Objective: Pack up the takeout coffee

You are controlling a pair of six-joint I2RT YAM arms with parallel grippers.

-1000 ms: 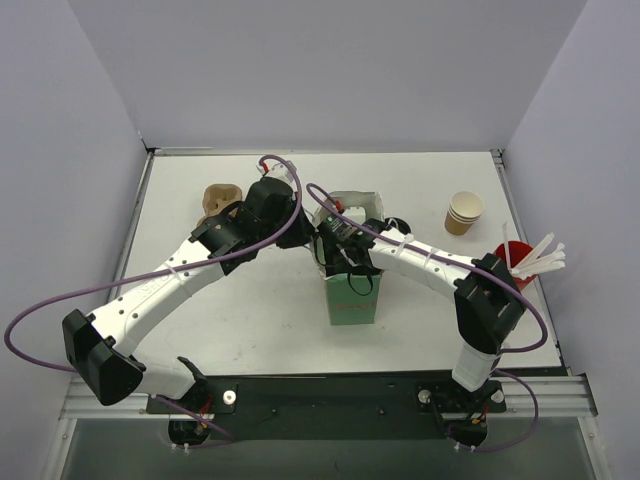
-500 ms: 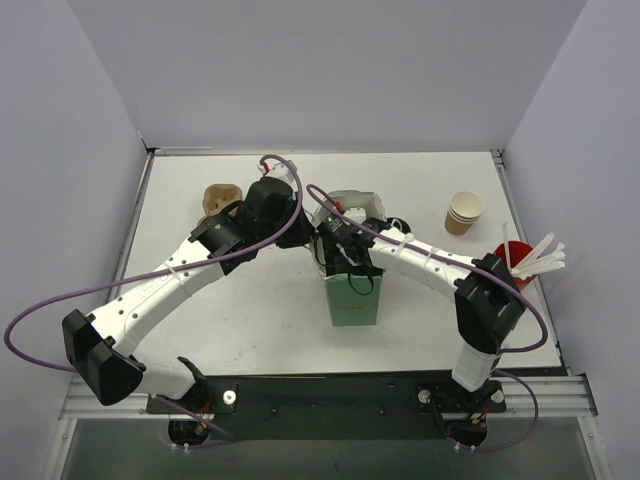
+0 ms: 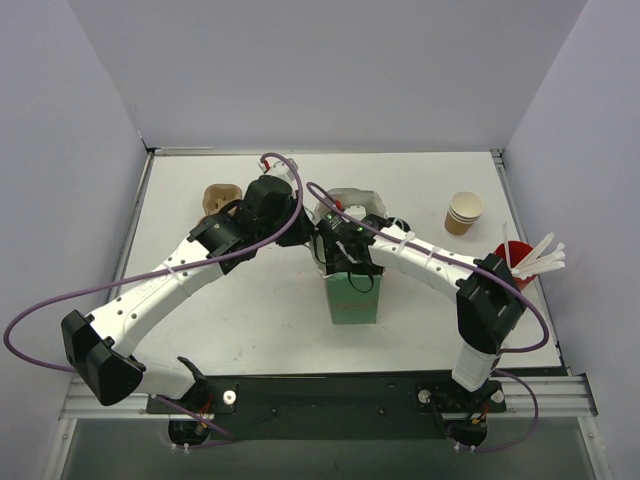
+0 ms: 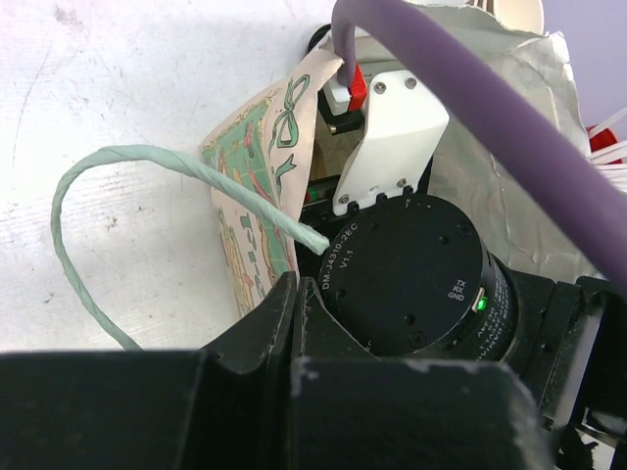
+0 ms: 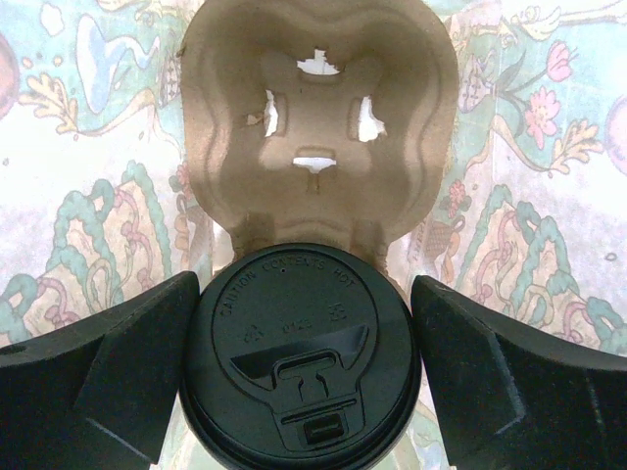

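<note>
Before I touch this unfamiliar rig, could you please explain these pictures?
Two robot arms stand at a table. One picture looks down from above; two come from wrist cameras. On the table are a patterned paper bag, stacked paper cups, a red cup of white sticks and a tan pulp piece. The left gripper is shut, apparently pinching the bag's rim. Inside the bag, the right gripper flanks the black lid of the takeout coffee, by a pulp carrier; whether it grips is unclear.

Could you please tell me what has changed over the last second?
Very little: from above, the right claw, down in the paper bag, shifted only slightly. Its fingers flank the takeout coffee at the near end of the pulp carrier. The left arm and cup stack stayed put.
</note>
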